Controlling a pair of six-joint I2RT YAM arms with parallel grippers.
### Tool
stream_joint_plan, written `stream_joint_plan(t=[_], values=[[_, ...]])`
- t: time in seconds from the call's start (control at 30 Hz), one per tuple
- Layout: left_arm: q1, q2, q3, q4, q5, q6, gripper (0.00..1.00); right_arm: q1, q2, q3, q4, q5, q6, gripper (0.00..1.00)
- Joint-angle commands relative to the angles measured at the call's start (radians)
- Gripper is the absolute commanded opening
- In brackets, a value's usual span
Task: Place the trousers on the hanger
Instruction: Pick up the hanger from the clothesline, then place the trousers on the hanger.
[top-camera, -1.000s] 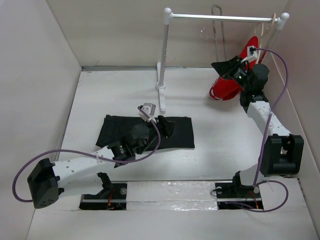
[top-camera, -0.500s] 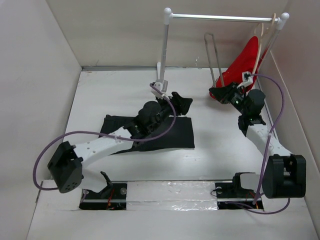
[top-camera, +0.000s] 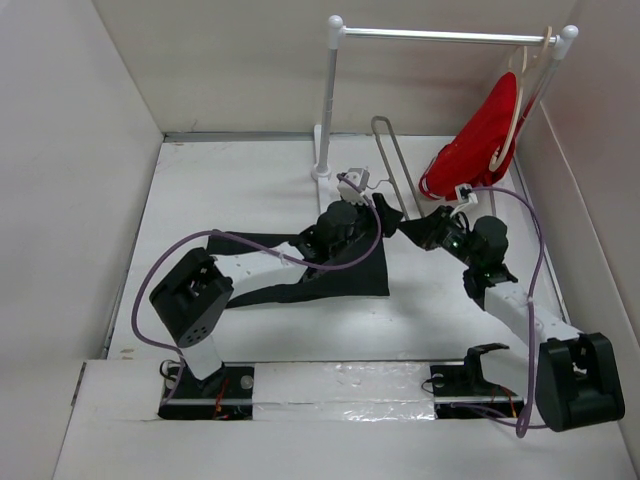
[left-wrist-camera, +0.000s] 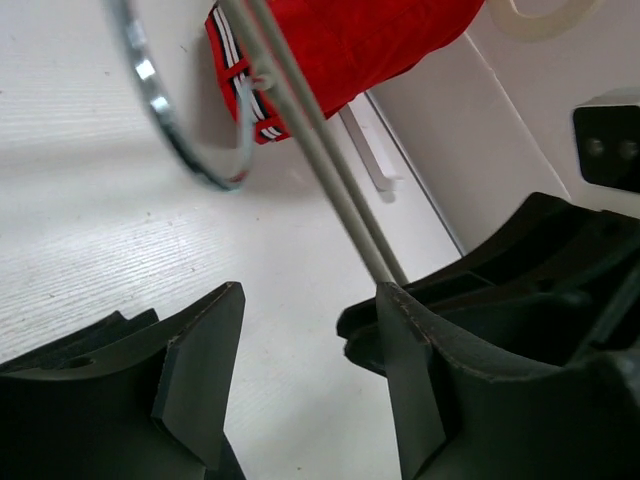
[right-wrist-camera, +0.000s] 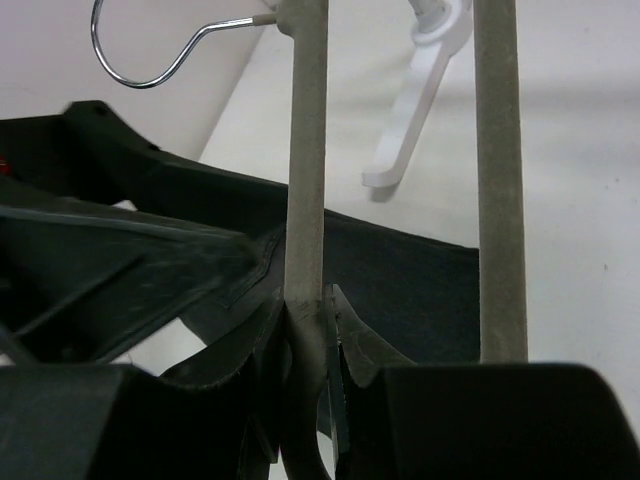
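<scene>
The trousers (top-camera: 345, 270) lie flat on the white table (top-camera: 230, 180), below and on the near side of both claws, and the left arm reaches out over them. Neither claw touches the cloth.

The left claw (left-wrist-camera: 310, 295) hangs above the far edge of the trousers with its two fingers apart and nothing between them. Just off its right finger (left-wrist-camera: 415, 370) sits the black body of the right claw (right-wrist-camera: 305, 312), the two almost tip to tip.

The right claw is clamped on the hanger (right-wrist-camera: 305, 150), its pads pinched on one of the two slim grey bars. The second bar runs alongside to that claw's right, free of the fingers. From the grip the bars stretch away from the claw above the table, with a small chrome hook (right-wrist-camera: 150, 62) on the side of the gripped one and a rounded bend at the far end.

Beyond the hanger and to the right of the claws, a red garment (top-camera: 480, 140) hangs from the white rail (top-camera: 440, 36) at the back. The rack's foot (right-wrist-camera: 405, 120) stands on the table past the trousers.
</scene>
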Motion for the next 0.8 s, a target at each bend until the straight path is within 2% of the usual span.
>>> stream_joint_plan(t=[0.0, 0.13, 0.27, 0.4, 0.53, 0.67, 0.77], values=[[0.004, -0.021, 0.024, 0.114, 0.002, -0.023, 0.52, 0.010, -0.058, -0.009, 0.101, 0.027, -0.023, 0.16], [-0.005, -0.043, -0.037, 0.169, -0.070, -0.054, 0.52, 0.020, -0.089, -0.007, 0.055, 0.050, -0.034, 0.15], [-0.005, -0.049, -0.055, 0.220, -0.075, -0.058, 0.54, 0.050, -0.099, -0.017, 0.041, 0.075, -0.038, 0.14], [-0.005, -0.024, -0.049, 0.271, -0.048, -0.060, 0.53, 0.050, -0.104, -0.038, 0.050, 0.068, -0.030, 0.14], [-0.005, -0.032, -0.111, 0.384, -0.007, -0.061, 0.51, 0.050, -0.127, -0.046, -0.002, 0.096, -0.057, 0.14], [-0.005, -0.027, -0.125, 0.394, -0.006, -0.072, 0.49, 0.050, -0.121, -0.063, 0.013, 0.096, -0.055, 0.14], [-0.005, 0.003, -0.079, 0.338, -0.002, -0.080, 0.49, 0.082, -0.118, -0.061, 0.021, 0.091, -0.049, 0.14]])
